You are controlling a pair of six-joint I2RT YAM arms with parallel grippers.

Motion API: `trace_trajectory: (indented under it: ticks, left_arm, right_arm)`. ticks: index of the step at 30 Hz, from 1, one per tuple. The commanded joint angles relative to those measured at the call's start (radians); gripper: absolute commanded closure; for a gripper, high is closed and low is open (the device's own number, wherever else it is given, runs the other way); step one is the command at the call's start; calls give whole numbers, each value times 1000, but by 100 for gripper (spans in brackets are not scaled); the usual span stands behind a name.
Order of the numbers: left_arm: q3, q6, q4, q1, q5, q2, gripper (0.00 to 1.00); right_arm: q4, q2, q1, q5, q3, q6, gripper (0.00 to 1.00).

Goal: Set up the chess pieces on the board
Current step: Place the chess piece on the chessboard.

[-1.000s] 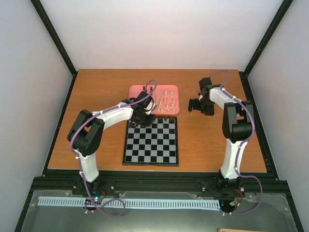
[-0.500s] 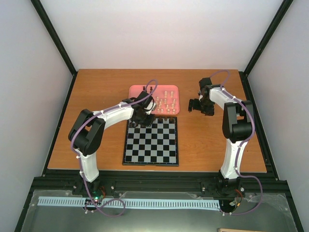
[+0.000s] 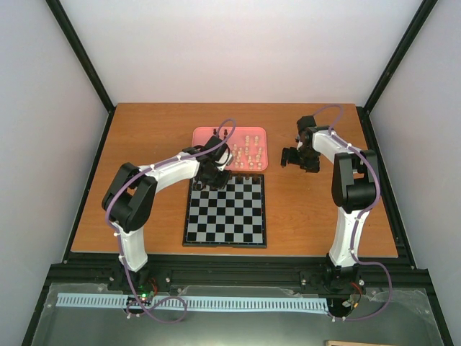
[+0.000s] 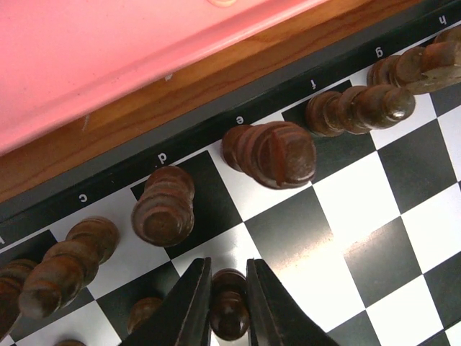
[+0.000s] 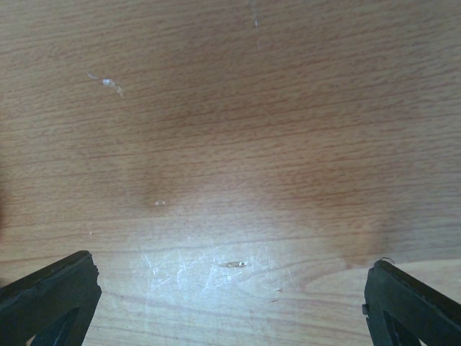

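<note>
- From above, the left gripper point(image 3: 213, 176) covers the board's point(image 3: 238, 223) far left corner, so the dark pieces point(image 4: 164, 209) there are hidden in that view.
- The pale pieces point(image 3: 248, 153) on the pink tray point(image 3: 205, 135) are too small from above to tell their kinds.
- At the left wrist, the pawn's point(image 4: 229, 317) foot shows between the fingers. Whether they press it or merely flank it is unclear.
- The right gripper point(image 5: 232, 268) shows only two fingertips, cut off at the bottom corners.

A wooden table point(image 3: 144, 137) carries the board point(image 3: 225, 216) and a pink tray point(image 3: 205, 137).
</note>
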Motion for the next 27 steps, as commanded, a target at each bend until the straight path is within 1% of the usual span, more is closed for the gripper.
trace_trajectory:
  ticks: [1, 13, 15, 18, 22, 24, 27]
  left_arm:
    - [31, 16, -16, -6, -6, 9, 81]
    - [38, 19, -32, -7, -6, -3, 74]
    - [47, 20, -43, -6, -6, -19, 70]
    - [70, 21, -70, -8, -9, -40, 59]
    - [94, 21, -100, -7, -21, -73, 46]
    - [112, 21, -122, -8, -34, -85, 43]
    - [165, 23, -157, -7, -52, -102, 41]
  right_arm:
    - [5, -36, 2, 8, -1, -2, 0]
    - [10, -36, 1, 3, -4, 1, 0]
    - [10, -37, 0, 3, -4, -1, 0]
    - [13, -39, 1, 1, -4, 1, 0]
    - [15, -39, 1, 0, -6, 1, 0]
    - [16, -38, 0, -3, -6, 1, 0]
    - [18, -38, 1, -4, -3, 2, 0]
